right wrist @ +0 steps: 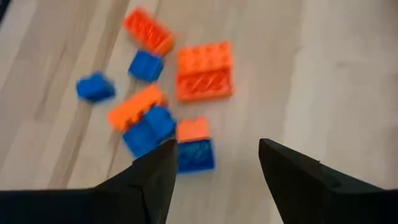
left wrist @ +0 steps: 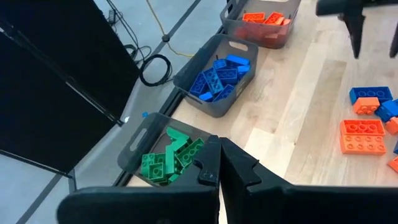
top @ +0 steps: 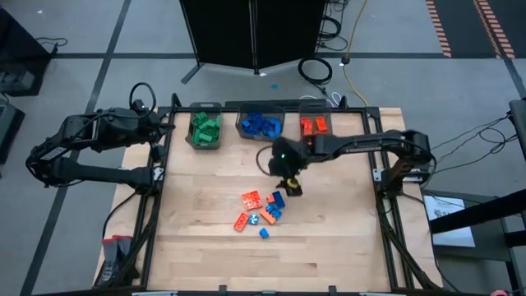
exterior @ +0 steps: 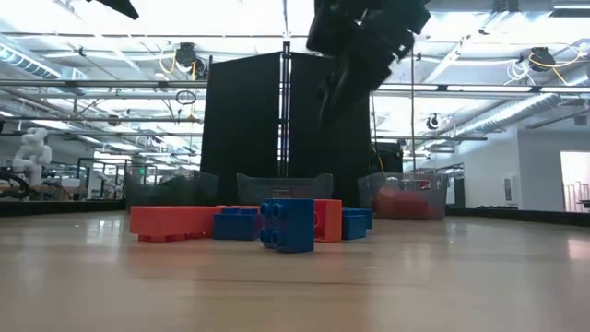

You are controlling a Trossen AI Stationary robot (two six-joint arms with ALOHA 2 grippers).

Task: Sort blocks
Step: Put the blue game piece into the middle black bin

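Several loose orange and blue blocks (top: 259, 210) lie on the wooden table's middle; in the right wrist view they show as a cluster (right wrist: 168, 93) and in the low view as a row (exterior: 267, 223). My right gripper (right wrist: 216, 155) hangs open above the table, just right of and beyond the cluster (top: 290, 186), with nothing between its fingers. My left gripper (left wrist: 219, 168) is shut and held in the air at the far left (top: 161, 131), near the bin of green blocks (left wrist: 168, 158).
Three grey bins stand along the far edge: green blocks (top: 204, 130), blue blocks (top: 260, 125), orange blocks (top: 313, 125). A black panel (exterior: 277, 120) stands behind the table. Bare wood lies on the near side and on both sides of the cluster.
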